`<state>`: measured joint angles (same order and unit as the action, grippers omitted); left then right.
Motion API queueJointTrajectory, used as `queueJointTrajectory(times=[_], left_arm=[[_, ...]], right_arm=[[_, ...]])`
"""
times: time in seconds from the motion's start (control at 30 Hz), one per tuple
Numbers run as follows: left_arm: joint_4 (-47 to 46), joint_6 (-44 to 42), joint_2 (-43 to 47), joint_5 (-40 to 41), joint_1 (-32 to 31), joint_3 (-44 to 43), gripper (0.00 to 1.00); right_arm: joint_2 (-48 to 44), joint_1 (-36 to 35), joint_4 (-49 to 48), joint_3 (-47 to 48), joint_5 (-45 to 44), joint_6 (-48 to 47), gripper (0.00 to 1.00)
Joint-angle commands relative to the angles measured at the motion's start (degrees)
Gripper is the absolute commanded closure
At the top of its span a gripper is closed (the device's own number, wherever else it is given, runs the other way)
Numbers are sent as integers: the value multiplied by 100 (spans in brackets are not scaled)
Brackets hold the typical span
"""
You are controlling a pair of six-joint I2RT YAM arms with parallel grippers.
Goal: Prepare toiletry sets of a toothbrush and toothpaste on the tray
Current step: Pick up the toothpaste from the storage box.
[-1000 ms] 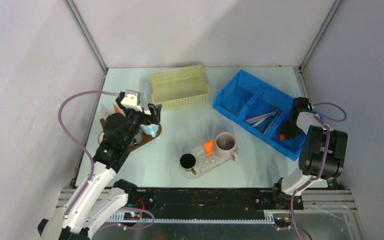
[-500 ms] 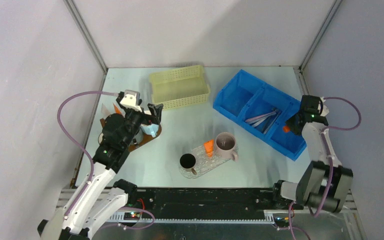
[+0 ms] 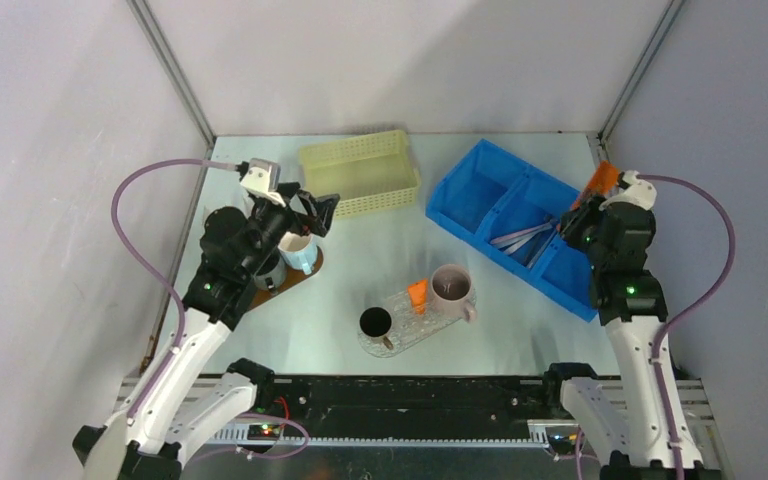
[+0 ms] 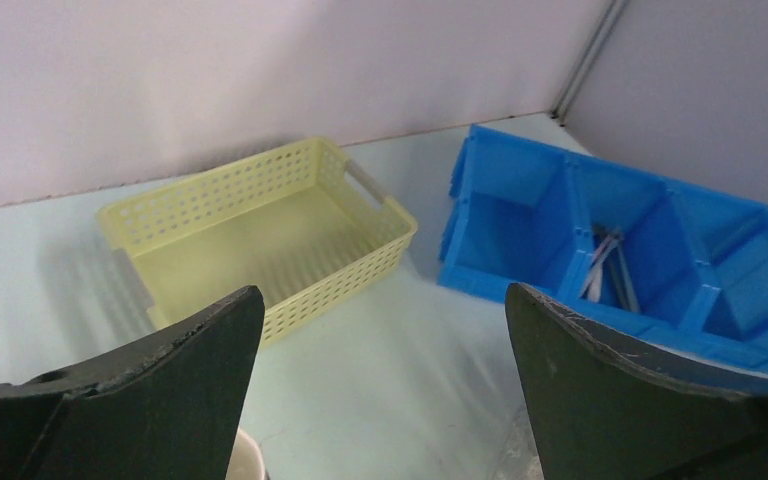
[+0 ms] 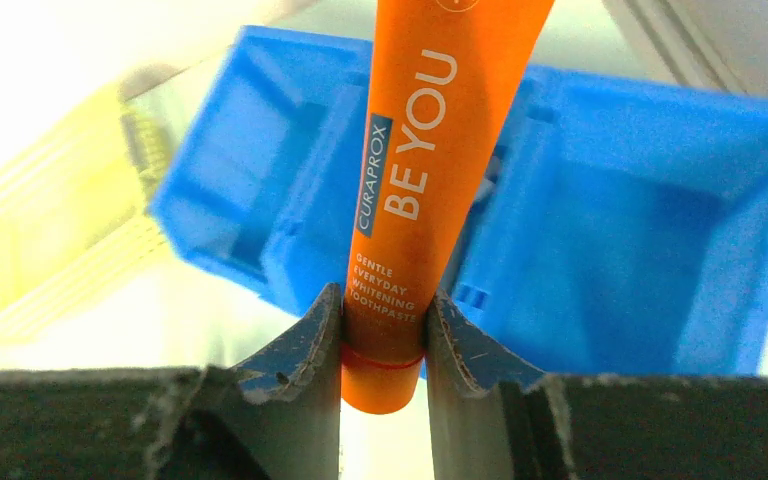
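Part done: one tube on tray, a second gripped, no toothbrush made out there.
Left gripper (image 3: 318, 208), well left of the tray (image 3: 430, 336), gapes wide, empty. On the tray, an orange tube (image 3: 418, 293) touches the pink mug (image 3: 450, 285). Toothbrushes (image 3: 522, 237) lie in the blue bin (image 3: 480, 190), right of the tray. Further right, the right gripper (image 5: 384, 305) pinches a second orange tube (image 5: 430, 150) by its end, raised: "CURAPROX BE YOU, GENTLE EVERYDAY WHITENING TOOTHPASTE".

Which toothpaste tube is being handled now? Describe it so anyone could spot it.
Find the blue bin at the table's right rear. Over its right side, the right gripper pinches an orange tube in the air. The other orange tube sits on the clear tray.
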<state>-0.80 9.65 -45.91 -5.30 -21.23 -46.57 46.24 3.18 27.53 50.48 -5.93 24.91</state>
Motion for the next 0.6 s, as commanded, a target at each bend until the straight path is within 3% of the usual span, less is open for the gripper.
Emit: queueJointTrajectory(times=[0.0, 0.2, 0.57], left_arm=[[9, 427, -179, -612, 22, -530, 3], [491, 540, -509, -966, -181, -1201, 2], [1034, 480, -1106, -1075, -1155, -2390, 3]], right_arm=[[-364, -735, -967, 82, 248, -1003, 100], [-548, -1871, -1522, 100, 480, -1578, 100], [-134, -3693, -1809, 259, 992, -2813, 100]])
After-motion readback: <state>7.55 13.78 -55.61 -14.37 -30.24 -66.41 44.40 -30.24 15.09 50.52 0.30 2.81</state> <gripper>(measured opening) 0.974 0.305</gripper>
